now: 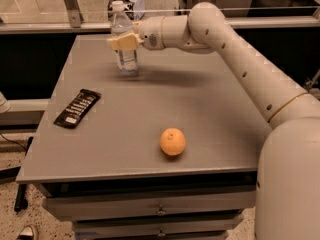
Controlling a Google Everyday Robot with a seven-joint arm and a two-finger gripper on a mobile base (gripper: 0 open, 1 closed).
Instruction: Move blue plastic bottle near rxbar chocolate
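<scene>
Cream pincer [122, 42] on clear bottle [128, 62] (white cap [117, 5]).

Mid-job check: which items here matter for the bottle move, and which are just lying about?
Job:
blue plastic bottle, upright at the back of the table
gripper, closed around that bottle
rxbar chocolate, flat near the left edge as viewed

Lying about:
orange, front centre
</scene>
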